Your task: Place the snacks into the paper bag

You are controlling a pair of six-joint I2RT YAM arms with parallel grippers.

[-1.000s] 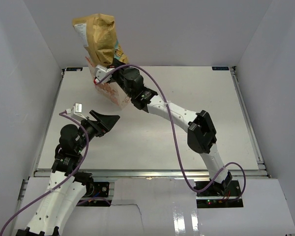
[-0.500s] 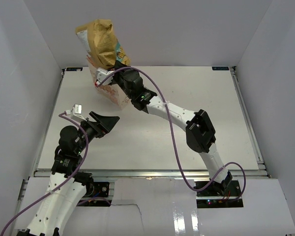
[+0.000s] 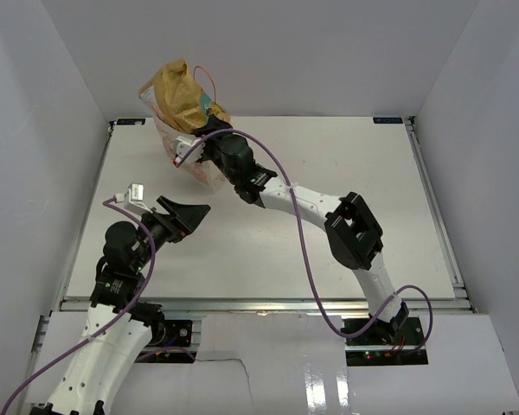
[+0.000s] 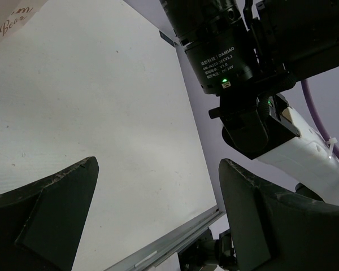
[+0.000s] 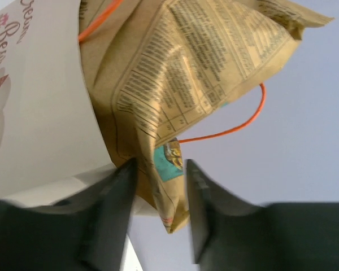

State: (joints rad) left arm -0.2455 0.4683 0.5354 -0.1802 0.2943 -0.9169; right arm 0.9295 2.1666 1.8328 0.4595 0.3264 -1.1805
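Tan-brown chip bag [image 3: 183, 93] sits half inside the paper bag [image 3: 197, 169], far left of the worktop [image 3: 346, 173]. Your right claw [image 5: 159, 165] straddles its corner, parted, seemingly to drop it. Your left claw [image 4: 158, 169] waits, spread.

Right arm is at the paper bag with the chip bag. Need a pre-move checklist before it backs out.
1. chip bag seated in paper bag: not ok, most of it stands above the bag's mouth.
2. right gripper released: cannot tell, its fingers flank a corner of the chip bag and contact is unclear.
3. orange handle free of the right fingers: ok, the loop arcs above them.
4. paper bag upright: cannot tell, it is half hidden in the top view.
5. left gripper open, empty and away from the paper bag: ok.
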